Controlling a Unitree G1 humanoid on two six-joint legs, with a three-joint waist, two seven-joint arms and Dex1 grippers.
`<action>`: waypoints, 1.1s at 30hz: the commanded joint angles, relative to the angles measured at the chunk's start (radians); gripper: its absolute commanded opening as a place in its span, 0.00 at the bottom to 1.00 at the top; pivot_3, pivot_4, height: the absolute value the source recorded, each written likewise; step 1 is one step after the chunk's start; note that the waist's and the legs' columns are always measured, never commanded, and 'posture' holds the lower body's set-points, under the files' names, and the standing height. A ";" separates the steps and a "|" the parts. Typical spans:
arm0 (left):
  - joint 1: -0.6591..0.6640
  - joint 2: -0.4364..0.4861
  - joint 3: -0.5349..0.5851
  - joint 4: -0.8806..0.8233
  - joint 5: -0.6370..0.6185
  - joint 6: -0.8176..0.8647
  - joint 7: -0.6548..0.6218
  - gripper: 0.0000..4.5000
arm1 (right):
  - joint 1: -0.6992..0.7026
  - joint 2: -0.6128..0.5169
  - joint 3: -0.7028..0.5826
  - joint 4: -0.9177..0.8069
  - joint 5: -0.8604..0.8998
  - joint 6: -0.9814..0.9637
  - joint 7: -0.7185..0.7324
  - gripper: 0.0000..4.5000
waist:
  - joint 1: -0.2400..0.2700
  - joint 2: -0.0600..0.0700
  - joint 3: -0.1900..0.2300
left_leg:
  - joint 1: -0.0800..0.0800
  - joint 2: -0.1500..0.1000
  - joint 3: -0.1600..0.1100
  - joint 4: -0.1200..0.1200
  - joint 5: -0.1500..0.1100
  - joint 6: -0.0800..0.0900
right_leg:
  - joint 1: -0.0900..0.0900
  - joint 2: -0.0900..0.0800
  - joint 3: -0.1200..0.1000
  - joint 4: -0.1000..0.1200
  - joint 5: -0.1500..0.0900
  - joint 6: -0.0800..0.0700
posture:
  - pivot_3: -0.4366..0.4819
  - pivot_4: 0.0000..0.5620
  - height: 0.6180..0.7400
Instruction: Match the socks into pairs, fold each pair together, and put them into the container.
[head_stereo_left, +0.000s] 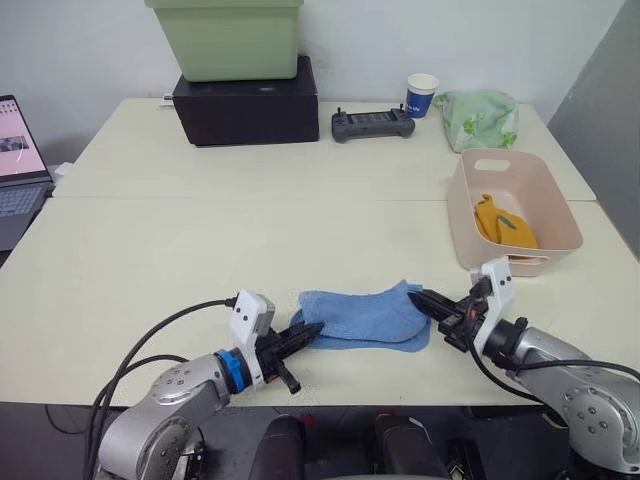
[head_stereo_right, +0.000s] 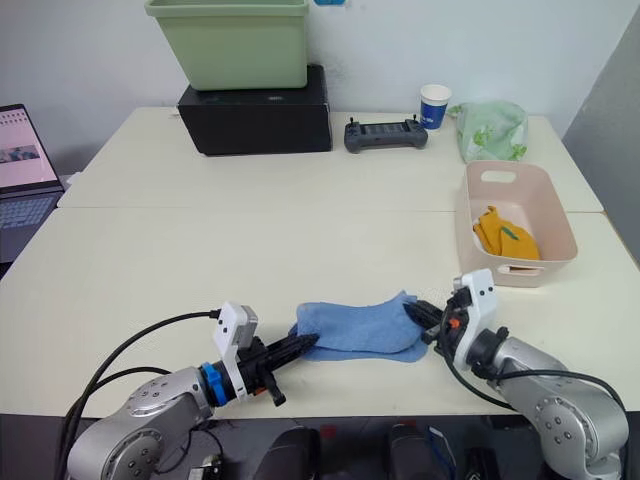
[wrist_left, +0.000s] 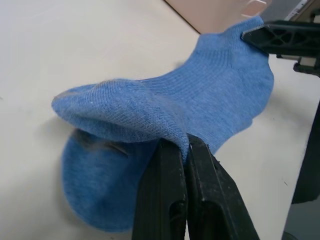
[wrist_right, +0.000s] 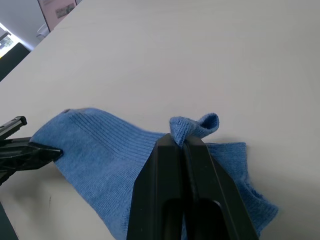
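Two light blue socks (head_stereo_left: 365, 318) lie stacked near the table's front edge, one on top of the other. My left gripper (head_stereo_left: 313, 329) is shut on the upper sock's left end (wrist_left: 150, 120), lifting it slightly off the lower sock. My right gripper (head_stereo_left: 418, 298) is shut on the upper sock's right end, pinching a fold of the cuff (wrist_right: 192, 126). The pale pink container (head_stereo_left: 560, 237) stands at the right of the table. A mustard-orange sock (head_stereo_left: 502, 224) with a green mark lies inside it.
At the back stand a black box (head_stereo_left: 247, 105) with a pale green bin (head_stereo_left: 228, 36) on top, a black controller (head_stereo_left: 373, 124), a paper cup (head_stereo_left: 421, 95) and a green plastic bag (head_stereo_left: 480, 118). A laptop (head_stereo_left: 20, 170) sits at the far left.
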 joint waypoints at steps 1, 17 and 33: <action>0.016 -0.024 0.004 0.010 -0.036 -0.001 0.008 0.00 | 0.003 -0.023 0.010 0.003 -0.004 -0.040 0.001 0.01 | 0.000 0.000 0.000 | 0.000 0.000 0.000 0.000 0.000 0.000 | 0.000 0.000 0.000 0.000 0.000 0.000 | 0.48 0.27 1.00; -0.013 -0.024 -0.020 0.134 -0.104 0.039 -0.072 0.28 | 0.050 -0.049 0.041 0.049 -0.006 -0.097 -0.021 0.00 | 0.001 0.000 0.000 | 0.000 0.000 0.000 0.000 0.000 0.000 | 0.000 0.000 0.000 0.000 0.000 0.000 | 0.48 0.27 1.00; 0.073 0.206 0.216 -0.043 -0.352 0.183 -0.103 0.99 | 0.060 -0.076 0.046 0.088 -0.015 -0.138 -0.009 0.00 | 0.001 0.000 0.000 | 0.000 0.001 0.000 -0.001 0.000 0.000 | 0.000 -0.001 0.000 -0.001 -0.001 0.000 | 0.48 0.27 1.00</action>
